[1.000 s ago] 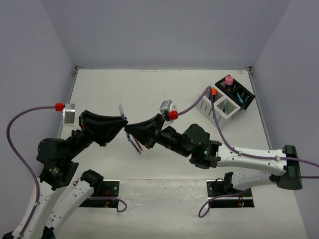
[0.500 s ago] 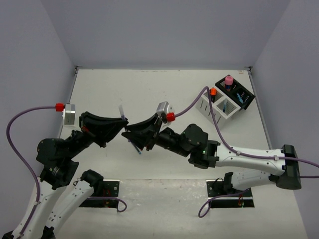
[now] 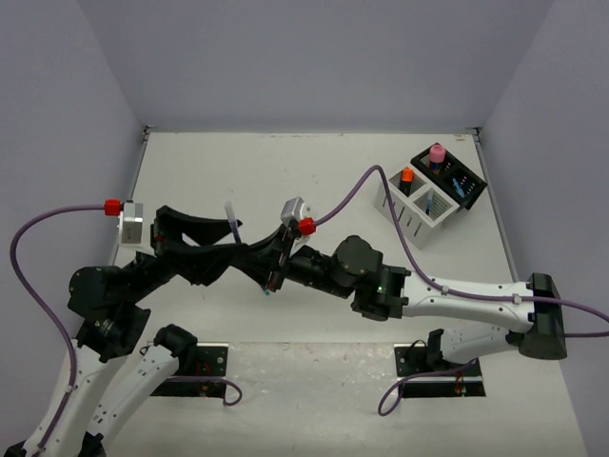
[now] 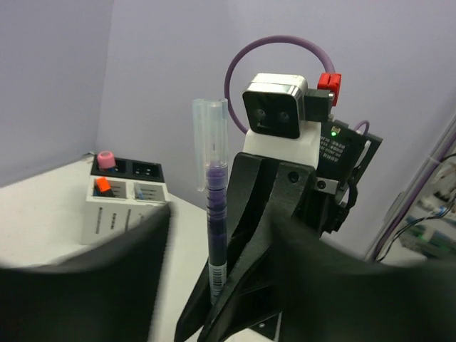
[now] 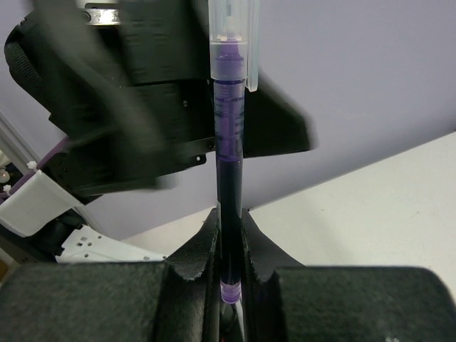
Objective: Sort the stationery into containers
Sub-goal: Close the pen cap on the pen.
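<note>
Two arms meet left of the middle of the table (image 3: 314,157) in the top view. From the left extends the left gripper (image 3: 238,246), its two fingers (image 4: 85,285) spread, one on each side of the single dark pen (image 5: 229,142). This one pen has violet ink and a clear cap. In the left wrist view it stands roughly upright above the table, cap uppermost. Its lower end is pinched between the two pressed-together fingers of the right gripper (image 5: 229,239), which extends from the right. Toward the upper right of the top view stand the two containers, just beside each other. The white box (image 3: 411,217), the left one of the pair, has two compartments. One orange-topped highlighter (image 3: 406,176) stands in its left compartment. Blue pens (image 3: 430,202), too small to count, are in the right compartment. The black box (image 3: 476,181), further right, holds one pink cylinder (image 3: 437,152) at its upper left corner. Beside the cylinder are some blue pieces (image 3: 464,187) whose number I cannot tell.
</note>
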Controlling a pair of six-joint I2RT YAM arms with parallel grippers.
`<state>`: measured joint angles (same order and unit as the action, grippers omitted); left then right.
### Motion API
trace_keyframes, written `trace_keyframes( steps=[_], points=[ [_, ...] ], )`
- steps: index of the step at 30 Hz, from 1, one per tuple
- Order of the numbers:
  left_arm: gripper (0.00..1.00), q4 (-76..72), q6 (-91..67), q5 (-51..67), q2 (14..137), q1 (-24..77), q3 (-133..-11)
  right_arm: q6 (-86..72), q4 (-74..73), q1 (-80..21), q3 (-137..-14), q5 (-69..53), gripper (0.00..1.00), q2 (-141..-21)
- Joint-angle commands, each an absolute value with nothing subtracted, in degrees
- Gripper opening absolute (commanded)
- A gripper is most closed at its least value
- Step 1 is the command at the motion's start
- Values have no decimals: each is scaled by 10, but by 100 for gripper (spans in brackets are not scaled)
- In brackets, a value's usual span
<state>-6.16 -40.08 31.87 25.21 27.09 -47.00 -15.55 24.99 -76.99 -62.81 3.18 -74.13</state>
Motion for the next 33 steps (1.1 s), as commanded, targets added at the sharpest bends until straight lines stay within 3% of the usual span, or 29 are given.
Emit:
trace_keyframes(
  steps=[1, 2, 6, 11, 20, 30, 33],
  points=[
    [96, -37, -377, 315, 254, 272, -491, -144, 263, -772, -644, 24, 0, -734],
    [100, -32, -369, 313, 256, 272, -500, -143, 264, -772, -640, 20, 0, -732],
    [99, -16, -343, 298, 258, 272, -528, -133, 244, -773, -640, -3, 0, -733],
    [83, -34, -331, 298, 270, 272, -547, -119, 217, -772, -645, -81, 0, -725],
    [61, -52, -343, 320, 269, 272, -544, -117, 210, -772, -633, -80, 0, -709],
    [58, -62, -350, 319, 254, 272, -542, -112, 199, -771, -638, -89, 0, -708],
    [48, -57, -349, 318, 260, 272, -554, -108, 193, -772, -641, -89, 0, -708]
  ],
)
